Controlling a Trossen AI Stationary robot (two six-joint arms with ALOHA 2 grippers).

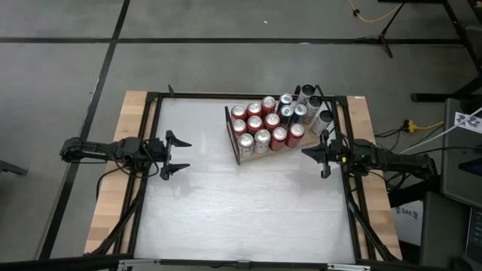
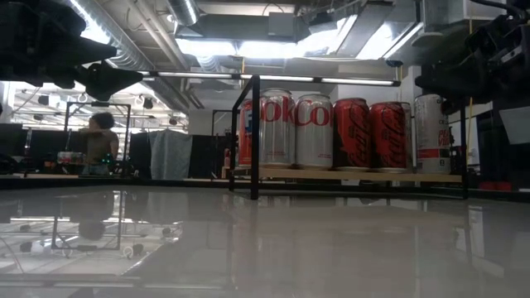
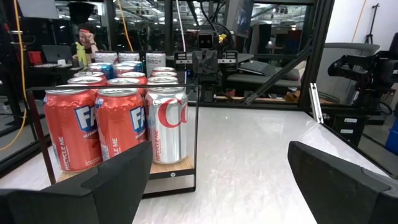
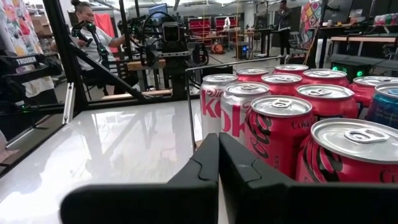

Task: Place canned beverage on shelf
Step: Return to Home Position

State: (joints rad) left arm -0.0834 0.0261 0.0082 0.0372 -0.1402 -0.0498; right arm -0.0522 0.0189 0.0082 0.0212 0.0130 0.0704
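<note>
**Cans stand on the shelf, and both grippers hold nothing**

Look at the shelf [image 2: 364, 175]. It lies flat on the white table [image 1: 241, 218], turned a little to one side. Its dark rail [image 1: 233, 137] stands up along one short end.

The soda cans are on the shelf. They all stand upright, packed close together in rows. The red cans [image 1: 262, 136] fill most of the board, starting right at the rail. A silver can [image 3: 168, 124] stands at a corner just beside the rail. The blue cans [image 1: 287, 113] stand farther from the rail, with red cans next to them. More cans with dark and silver sides [image 1: 315, 102] stand at the end away from the rail. You cannot tell if those are on the board or just beside it.

Your left gripper [image 1: 185, 155] is on the rail side of the shelf, well apart from it. Its fingers [image 3: 106, 186] are spread wide, and nothing is between them.

Your right gripper [image 1: 304, 151] is at the shelf's other end, away from the rail. It is near the last red can there but does not touch it. Its fingers [image 4: 199, 168] are pressed together, and they hold nothing.

In the right wrist view, a person [image 4: 93, 31] shows in the room past the rail end of the shelf.
</note>
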